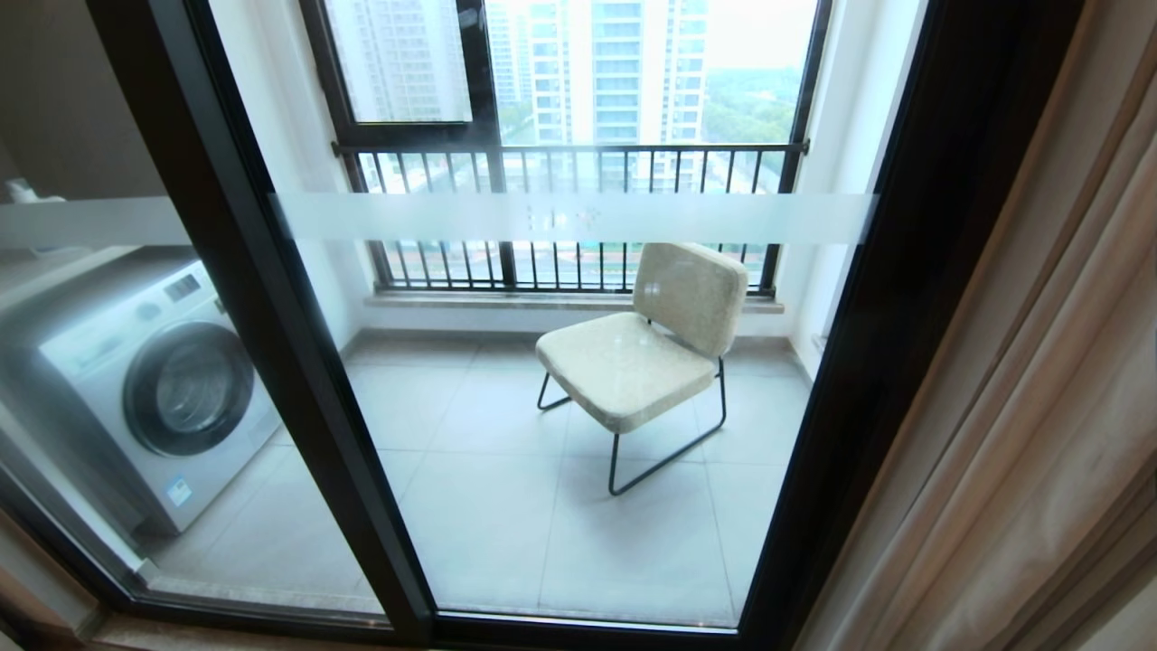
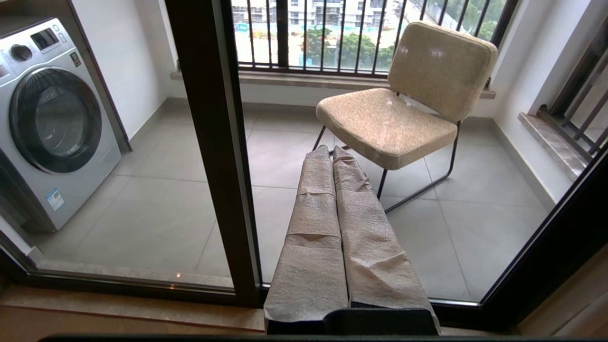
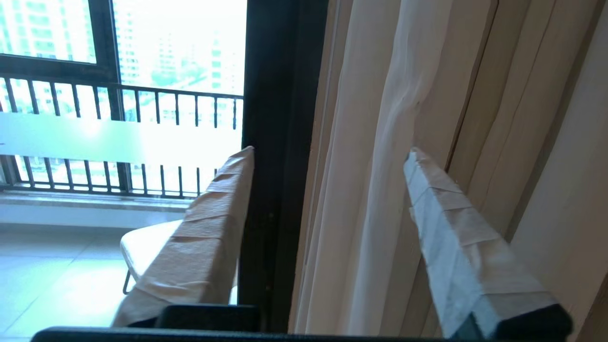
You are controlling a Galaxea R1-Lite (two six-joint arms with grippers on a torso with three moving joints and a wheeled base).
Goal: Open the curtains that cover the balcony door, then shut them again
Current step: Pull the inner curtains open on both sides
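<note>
The balcony door [image 1: 298,362] stands uncovered, its glass crossed by a frosted band [image 1: 578,217]. The curtains [image 1: 1021,407] hang bunched in beige pleats at the right edge. Neither arm shows in the head view. In the right wrist view my right gripper [image 3: 331,151] is open. The white sheer [image 3: 380,190] and the first beige folds [image 3: 498,95] lie between its fingers. One finger [image 3: 209,228] is in front of the black door frame [image 3: 280,142]; the other finger [image 3: 456,237] is by the pleats. My left gripper [image 2: 331,149] is shut, empty and parked low before the door.
Behind the glass, a beige chair [image 1: 651,344] on black legs stands on the tiled balcony floor. A washing machine [image 1: 154,389] is at the left. A black-framed window with a barred railing [image 1: 569,163] closes the balcony's far side. A wooden sill [image 2: 118,313] runs below the door.
</note>
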